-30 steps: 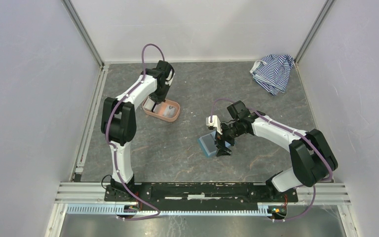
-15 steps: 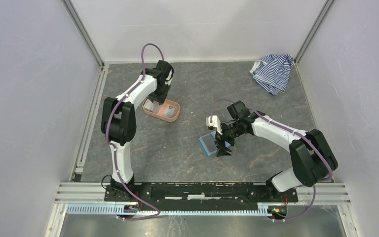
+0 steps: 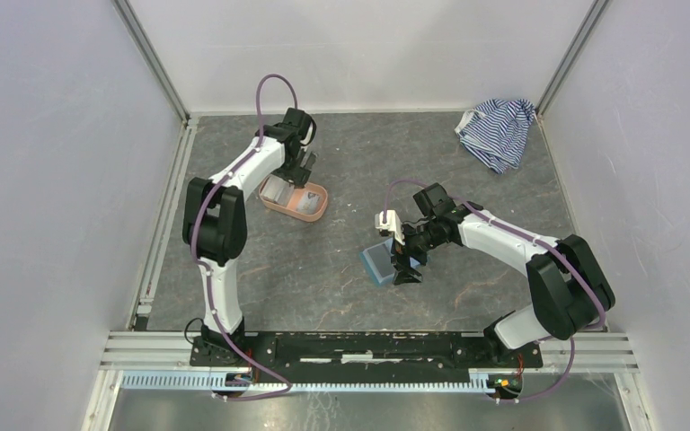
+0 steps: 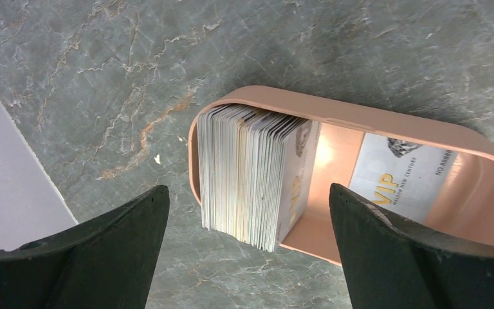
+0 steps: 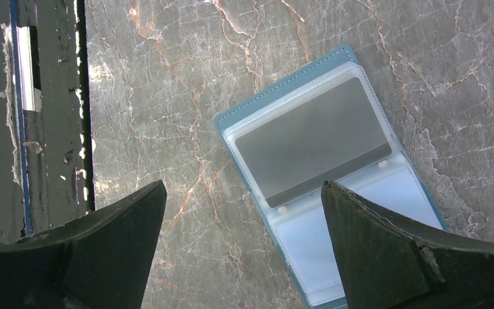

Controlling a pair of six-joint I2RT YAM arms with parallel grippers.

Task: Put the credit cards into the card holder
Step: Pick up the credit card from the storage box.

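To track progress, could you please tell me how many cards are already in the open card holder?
1: a grey card sits in one clear pocket of the open card holder; the pocket beside it looks empty. Pages underneath may hide more.

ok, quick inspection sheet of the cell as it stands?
Surface: grey marbled table, nothing odd seen.
Job's things: credit cards stand on edge as a stack in the pink tray; a VIP card lies flat beside them. The card holder lies open on the table, with a grey card in its top sleeve.
Clutter: striped cloth bunched in the far right corner.
Grippers: left gripper open above the stack, holding nothing; right gripper open above the card holder, holding nothing.
Cables: purple cable along each arm, no snag seen.
Surroundings: white walls, aluminium frame rails.
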